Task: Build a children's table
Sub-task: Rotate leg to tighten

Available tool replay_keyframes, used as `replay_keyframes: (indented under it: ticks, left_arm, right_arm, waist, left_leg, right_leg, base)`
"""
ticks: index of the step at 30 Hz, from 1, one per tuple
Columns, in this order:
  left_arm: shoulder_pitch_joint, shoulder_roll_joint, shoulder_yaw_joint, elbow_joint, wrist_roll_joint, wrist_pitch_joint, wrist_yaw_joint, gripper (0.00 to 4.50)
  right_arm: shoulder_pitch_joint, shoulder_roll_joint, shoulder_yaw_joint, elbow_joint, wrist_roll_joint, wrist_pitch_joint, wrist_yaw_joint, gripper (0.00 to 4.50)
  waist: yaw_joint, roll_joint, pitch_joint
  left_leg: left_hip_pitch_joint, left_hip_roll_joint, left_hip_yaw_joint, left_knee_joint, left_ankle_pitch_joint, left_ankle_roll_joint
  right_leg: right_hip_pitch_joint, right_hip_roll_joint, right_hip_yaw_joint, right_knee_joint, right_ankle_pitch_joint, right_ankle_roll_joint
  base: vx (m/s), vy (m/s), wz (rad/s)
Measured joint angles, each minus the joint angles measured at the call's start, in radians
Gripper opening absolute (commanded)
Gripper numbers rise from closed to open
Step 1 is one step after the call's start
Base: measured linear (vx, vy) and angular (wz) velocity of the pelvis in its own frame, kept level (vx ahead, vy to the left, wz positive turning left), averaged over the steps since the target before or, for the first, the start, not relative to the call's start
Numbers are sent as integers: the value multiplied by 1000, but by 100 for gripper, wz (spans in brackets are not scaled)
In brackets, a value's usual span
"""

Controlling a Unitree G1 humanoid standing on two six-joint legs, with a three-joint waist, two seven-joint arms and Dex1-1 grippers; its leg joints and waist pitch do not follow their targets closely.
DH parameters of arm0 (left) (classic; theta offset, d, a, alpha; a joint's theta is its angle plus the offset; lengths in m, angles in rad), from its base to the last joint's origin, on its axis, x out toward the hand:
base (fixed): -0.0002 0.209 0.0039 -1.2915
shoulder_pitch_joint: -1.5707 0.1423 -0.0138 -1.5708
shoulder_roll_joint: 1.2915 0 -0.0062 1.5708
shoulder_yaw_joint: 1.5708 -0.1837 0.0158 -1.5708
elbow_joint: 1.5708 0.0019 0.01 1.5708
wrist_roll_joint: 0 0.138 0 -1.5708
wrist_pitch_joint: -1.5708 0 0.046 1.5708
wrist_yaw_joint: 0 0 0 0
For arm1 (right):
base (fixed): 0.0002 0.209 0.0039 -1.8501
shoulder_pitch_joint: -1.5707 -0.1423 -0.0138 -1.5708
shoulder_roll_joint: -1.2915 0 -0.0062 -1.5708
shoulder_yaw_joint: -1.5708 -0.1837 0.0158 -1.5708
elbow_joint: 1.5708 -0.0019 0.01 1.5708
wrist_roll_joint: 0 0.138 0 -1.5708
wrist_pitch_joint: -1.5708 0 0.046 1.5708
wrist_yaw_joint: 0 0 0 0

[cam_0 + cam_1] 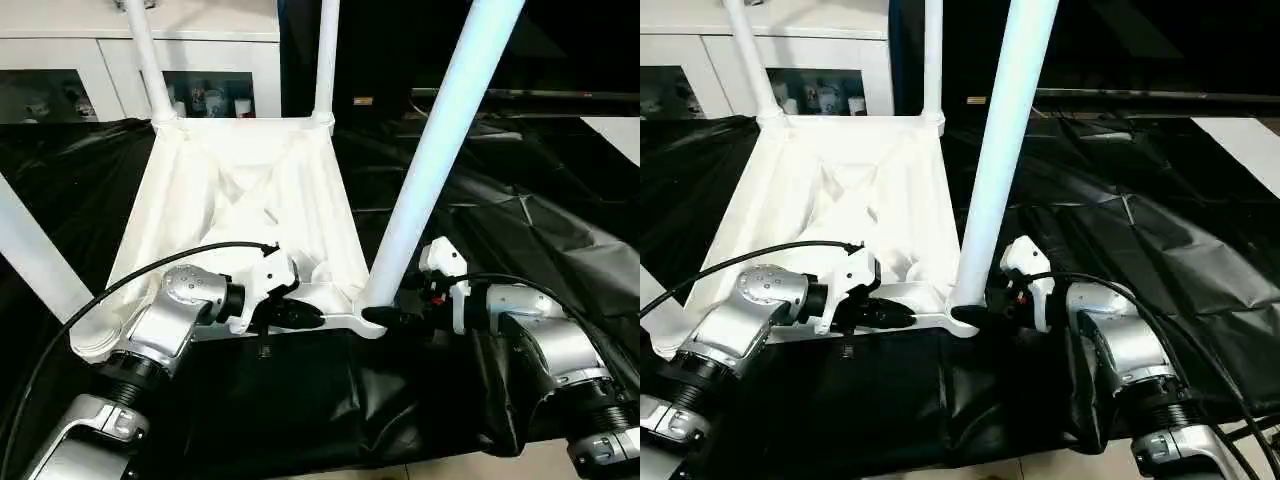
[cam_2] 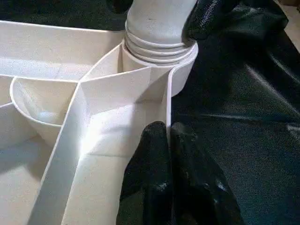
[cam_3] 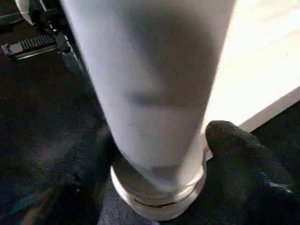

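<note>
Children's table point(image 1: 250, 190) lies upside down on the black-draped table point(image 1: 520, 230), ribbed underside facing up, all four tube legs seated in the corner sockets with long axes roughly vertical, pointing upward. Near-right leg point(image 1: 440, 140) leans slightly. Left gripper point(image 1: 300, 316) at the near rim, jaws pressed together on the thin rim wall of the top. Right gripper point(image 1: 385, 317) at the base of the near-right leg, jaws spread, one on either side of the leg's foot at the socket.
</note>
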Motion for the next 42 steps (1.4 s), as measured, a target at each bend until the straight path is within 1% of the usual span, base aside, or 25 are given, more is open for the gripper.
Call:
replay_keyframes:
  ticks: [1, 3, 5, 8, 14, 18, 20, 24, 27, 29, 31, 34, 36, 37, 38, 39, 41, 42]
  left_arm:
    - [1, 1, 0, -1, 0, 1, 0, 0]
    - [3, 1, 1, -6, 0, 2, 1, 0]
    - [5, 1, 1, -9, 0, 4, 2, 0]
    - [10, 1, 1, -16, -2, 7, 2, 0]
    - [11, -1, 1, -14, -1, 7, 9, 0]
    - [-20, -46, 2, 40, 23, 1, 101, 0]
    - [-44, -81, 3, 79, 44, 1, 170, 0]
    - [-86, -158, 2, 141, 87, 12, 304, 0]
    - [-105, -197, 1, 170, 110, 18, 368, 0]
    - [-123, -236, 2, 198, 131, 30, 426, 0]
    - [-129, -260, 2, 206, 141, 38, 457, 0]
    - [-132, -266, 0, 209, 146, 39, 465, 0]
    - [-132, -266, 0, 206, 146, 39, 457, 0]
    - [-131, -266, -1, 205, 145, 39, 452, 0]
    - [-131, -265, -1, 203, 145, 39, 442, 0]
    - [-130, -260, -1, 198, 143, 39, 432, 0]
    - [-124, -238, -2, 180, 138, 39, 387, 0]
    - [-121, -221, -5, 167, 135, 39, 355, 0]
  right_arm:
    - [0, 1, 1, 0, 1, 0, 2, 310]
    - [0, 1, 1, 0, 2, 0, 4, 284]
    - [1, 2, 2, 1, 3, 0, 10, 277]
    - [4, 4, 1, 1, 9, 0, 11, 253]
    - [21, 16, -11, -2, 21, -2, -9, 241]
    - [18, 63, -53, 33, 10, -22, -133, 228]
    - [0, 98, -72, 66, -5, -18, -223, 222]
    - [-21, 177, -120, 108, -20, -4, -412, 213]
    - [-29, 227, -147, 113, -24, 15, -510, 211]
    - [-37, 282, -177, 119, -46, 18, -619, 210]
    - [-44, 292, -181, 123, -58, 20, -665, 210]
    - [-46, 291, -178, 124, -74, 11, -670, 210]
    - [-45, 273, -172, 124, -81, 1, -636, 210]
    - [-44, 267, -172, 120, -81, 3, -623, 244]
    - [-42, 256, -172, 112, -78, 10, -601, 264]
    - [-39, 245, -172, 105, -69, 20, -576, 277]
    - [-31, 212, -168, 80, -42, 51, -493, 279]
    - [-28, 184, -153, 63, -35, 64, -445, 291]
  waist:
    - [0, 0, 0]
    - [-1, -1, 0]
    - [-2, -1, 0]
    - [-3, -1, 0]
    - [-4, 0, 0]
    - [-11, -1, 0]
    - [-14, -2, -1]
    - [-16, -3, -2]
    - [-16, -4, -3]
    - [-17, -4, -3]
    - [-16, -4, -4]
    - [-15, -4, -6]
    - [-14, -4, -6]
    - [-14, -4, -6]
    - [-13, -4, -6]
    - [-12, -4, -6]
    - [-10, -3, -6]
    - [-10, -3, -5]
  left_leg:
    - [0, 0, 0, 0, 0, 0]
    - [0, 0, 0, 0, 0, 0]
    - [0, 0, 0, 0, 0, 0]
    - [0, 0, 0, 0, 0, 0]
    - [1, 0, 0, 1, 0, 0]
    - [3, 0, 0, 2, 0, 0]
    - [5, 0, 0, 2, 0, 0]
    - [6, 0, -1, 3, 0, 0]
    - [6, -1, -1, 3, 0, 0]
    - [6, -1, -1, 4, 0, 0]
    - [6, -1, -1, 4, 0, 0]
    - [6, -1, -1, 4, 0, 0]
    - [5, -1, -1, 3, 0, 0]
    - [5, -1, -1, 2, 0, 0]
    - [5, -1, -1, 1, 0, 0]
    - [5, -1, -2, 1, 0, 0]
    - [5, -1, -2, -1, 0, 0]
    - [5, -1, -2, -1, 0, 0]
  right_leg:
    - [0, 0, 0, 0, 0, 0]
    - [0, 0, 0, 0, 0, 0]
    - [0, 0, 0, 0, 0, 0]
    - [0, 0, 0, 0, 0, 0]
    - [0, 0, 0, 0, 0, 0]
    - [2, 0, 1, 1, 1, -1]
    - [4, 0, 0, 1, -1, 2]
    - [4, 0, 0, 0, -1, 3]
    - [4, 0, 0, -1, -2, 3]
    - [4, 0, 1, -2, -2, 3]
    - [5, 0, 1, -4, -2, 3]
    - [6, 0, 1, -5, -1, 3]
    - [6, 0, 1, -5, -1, 3]
    - [5, 0, 0, -5, -1, 3]
    - [5, 0, 0, -4, -1, 3]
    - [5, 0, 0, -4, -1, 3]
    - [5, 0, 0, -3, -1, 3]
    - [4, 0, -1, -2, -1, 3]
  base:
    - [0, 0, 0]
    - [0, 0, 0]
    - [0, 0, 0]
    - [0, 0, 0]
    - [0, 0, 0]
    - [0, 0, 0]
    - [0, 0, 0]
    - [0, 0, 0]
    - [0, 0, 0]
    - [0, 0, 0]
    - [0, 0, 0]
    - [0, 0, 0]
    - [0, 0, 0]
    - [0, 0, 0]
    - [0, 0, 0]
    - [0, 0, 0]
    - [0, 0, 0]
    - [0, 0, 0]
